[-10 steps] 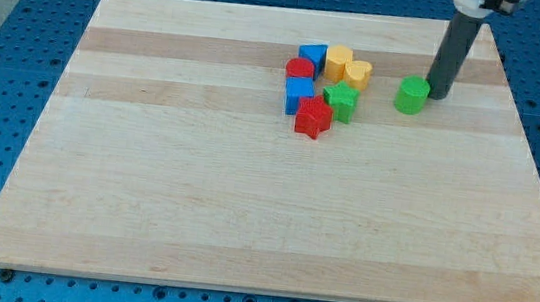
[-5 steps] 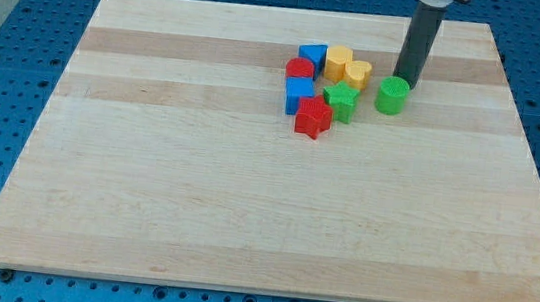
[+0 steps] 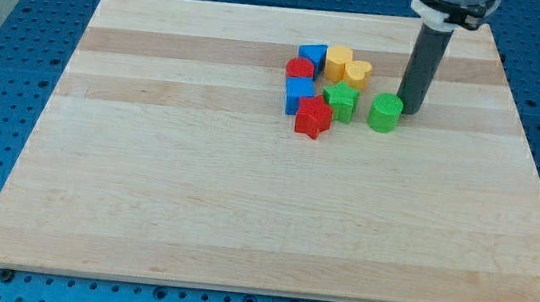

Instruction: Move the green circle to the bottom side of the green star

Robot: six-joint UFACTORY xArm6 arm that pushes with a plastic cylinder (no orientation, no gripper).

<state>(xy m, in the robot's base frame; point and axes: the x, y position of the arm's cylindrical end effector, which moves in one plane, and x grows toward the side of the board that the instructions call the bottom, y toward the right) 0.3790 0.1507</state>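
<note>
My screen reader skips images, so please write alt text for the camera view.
My tip touches the right edge of the green circle, which sits apart, right of the green star. The star belongs to a cluster with red, blue and yellow blocks on a wooden board.

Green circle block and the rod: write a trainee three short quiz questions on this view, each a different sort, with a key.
1. True or false: my tip is at the view's right of the green circle block.
2. Which block lies directly at the view's left of the green star block? A red star, B blue cube, C yellow heart.
3. Fill in: the green circle sits to the view's ____ of the green star.

Key: 1 true; 2 B; 3 right.
</note>
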